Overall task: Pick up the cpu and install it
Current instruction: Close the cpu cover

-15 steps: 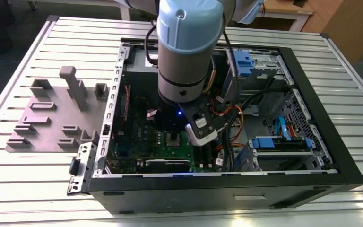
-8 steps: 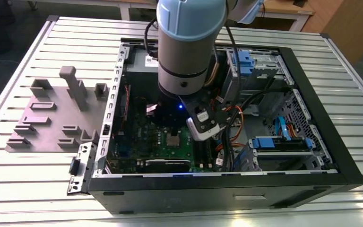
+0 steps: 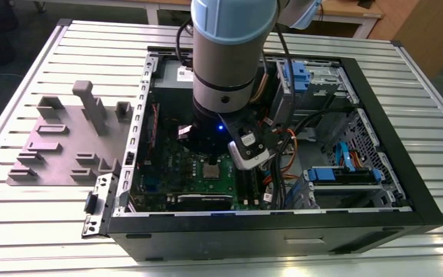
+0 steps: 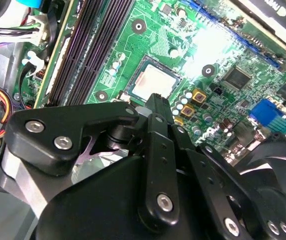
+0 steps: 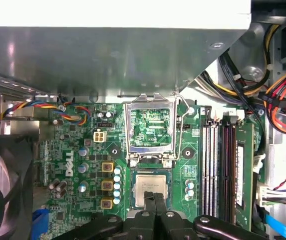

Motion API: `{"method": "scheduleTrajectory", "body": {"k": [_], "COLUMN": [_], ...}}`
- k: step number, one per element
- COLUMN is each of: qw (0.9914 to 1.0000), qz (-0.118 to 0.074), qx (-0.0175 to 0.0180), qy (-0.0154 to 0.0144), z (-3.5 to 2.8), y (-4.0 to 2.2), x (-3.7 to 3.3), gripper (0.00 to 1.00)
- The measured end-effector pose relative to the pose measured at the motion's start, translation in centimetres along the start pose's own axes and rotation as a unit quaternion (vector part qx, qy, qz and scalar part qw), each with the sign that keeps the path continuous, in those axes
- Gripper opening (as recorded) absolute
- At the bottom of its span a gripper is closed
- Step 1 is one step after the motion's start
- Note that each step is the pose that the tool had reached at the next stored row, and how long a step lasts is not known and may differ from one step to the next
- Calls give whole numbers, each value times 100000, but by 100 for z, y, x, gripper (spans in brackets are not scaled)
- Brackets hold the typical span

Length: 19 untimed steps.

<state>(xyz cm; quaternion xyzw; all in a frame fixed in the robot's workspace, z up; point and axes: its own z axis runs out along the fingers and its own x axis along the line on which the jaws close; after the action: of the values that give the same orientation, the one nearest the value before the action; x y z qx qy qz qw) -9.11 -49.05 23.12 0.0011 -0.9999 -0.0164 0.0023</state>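
The cpu (image 5: 151, 186) is seen lying flat on the green board (image 5: 53, 150), just beneath the gripper (image 5: 155, 200), whose jaws are closed together on nothing

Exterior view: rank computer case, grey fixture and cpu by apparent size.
1. computer case, largest by far
2. grey fixture, clearly smaller
3. cpu, smallest, a small square inside the case

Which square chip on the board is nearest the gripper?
The silvery-topped cpu, right at the tip of the gripper; the dark chip lies farther off.
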Motion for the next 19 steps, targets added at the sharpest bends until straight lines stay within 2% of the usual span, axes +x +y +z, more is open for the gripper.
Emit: {"method": "scheduleTrajectory", "body": {"k": [3, 5, 10, 13, 19], "qw": [99977, 99918, 99667, 99595, 99583], "qz": [-2158, -4047, -8143, -8985, -9113], "qx": [18, 28, 45, 44, 45], "qy": [74, 139, 273, 299, 305], "z": [-1, 0, 0, 0, 0], "y": [0, 0, 0, 0, 0], "x": [1, 0, 0, -1, -2], "gripper": [11, 11, 11, 11, 11]}}
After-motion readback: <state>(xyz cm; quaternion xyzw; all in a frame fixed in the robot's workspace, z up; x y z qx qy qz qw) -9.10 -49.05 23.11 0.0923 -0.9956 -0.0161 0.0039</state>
